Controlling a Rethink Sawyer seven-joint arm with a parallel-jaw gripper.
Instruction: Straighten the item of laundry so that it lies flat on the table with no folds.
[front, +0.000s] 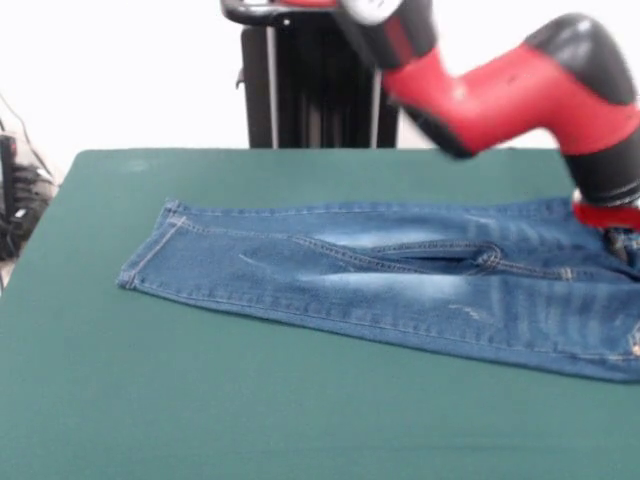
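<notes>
The small pair of blue denim jeans (400, 280) lies across the dark green table (250, 400). Its leg hems (150, 260) are at the left, and its waist end runs past the picture's right edge. The two legs lie close together, with a curved seam fold (470, 255) between them and faded patches along them. The red and black arm (520, 90) comes down from the top to the right edge. My gripper (622, 243) is low over the jeans' right end and mostly cut off by the edge. I cannot tell whether it is open or shut.
The black pedestal (310, 80) stands behind the table's far edge. Dark cables and equipment (20, 205) sit beyond the table's left side. Bare green table shows in front of and to the left of the jeans.
</notes>
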